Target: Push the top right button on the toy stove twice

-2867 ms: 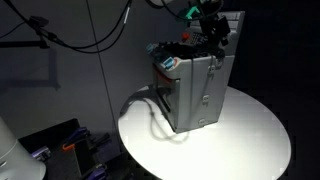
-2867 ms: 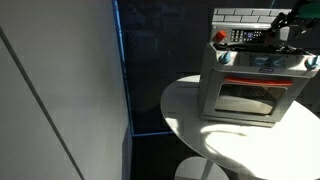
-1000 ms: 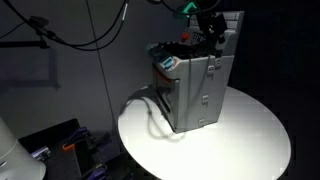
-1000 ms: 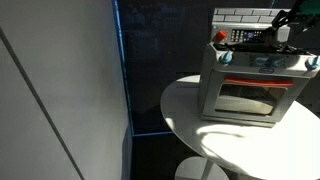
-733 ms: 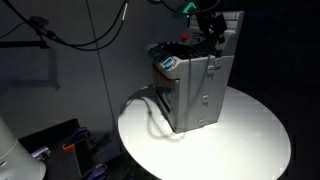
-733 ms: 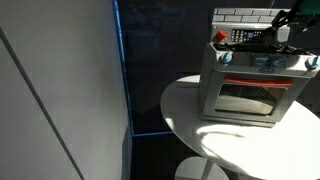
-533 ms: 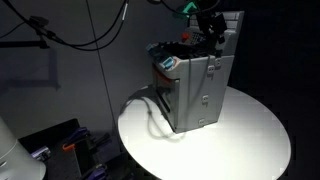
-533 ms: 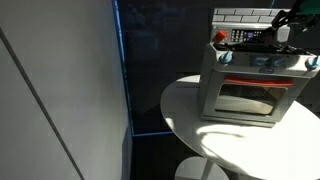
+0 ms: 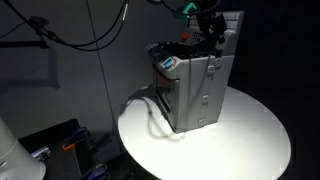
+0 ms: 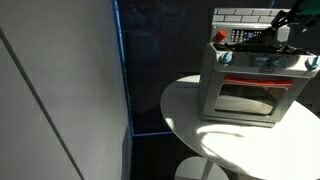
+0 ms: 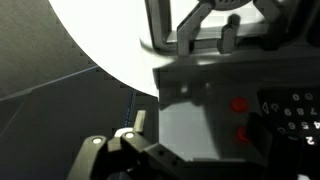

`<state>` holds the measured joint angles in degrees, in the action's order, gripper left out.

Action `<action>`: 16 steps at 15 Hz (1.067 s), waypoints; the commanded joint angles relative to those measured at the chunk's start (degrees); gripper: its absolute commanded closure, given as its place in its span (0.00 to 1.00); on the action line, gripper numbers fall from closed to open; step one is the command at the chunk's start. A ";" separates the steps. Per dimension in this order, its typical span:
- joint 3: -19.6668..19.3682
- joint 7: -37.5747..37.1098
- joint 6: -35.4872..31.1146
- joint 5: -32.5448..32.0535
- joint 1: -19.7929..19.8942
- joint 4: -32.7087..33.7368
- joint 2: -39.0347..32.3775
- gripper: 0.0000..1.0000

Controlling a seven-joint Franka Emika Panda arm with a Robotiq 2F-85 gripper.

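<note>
The toy stove [image 9: 195, 88] sits on the round white table [image 9: 240, 142], unmoved since half a second ago. The gripper [image 9: 212, 34] still hovers over its cooktop beside the tiled back wall; whether the fingers are apart or together cannot be told. Any lettering is too blurred to read.

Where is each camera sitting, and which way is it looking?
Exterior view: off to the side of the toy stove, looking across the round table; the pincer shows above the stove top.
Exterior view: faces the stove's front door; the pincer peeks in at the top right.
Wrist view: rides on the arm, close over the stove's red buttons; blurred pincer parts at the bottom.
Shared: all three show stove and white table.
</note>
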<state>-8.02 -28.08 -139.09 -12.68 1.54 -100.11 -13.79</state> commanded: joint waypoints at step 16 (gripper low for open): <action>-0.94 -0.24 0.92 0.50 -0.10 4.52 -3.06 0.00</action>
<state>-8.29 -28.08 -139.08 -12.68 1.54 -98.59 -15.05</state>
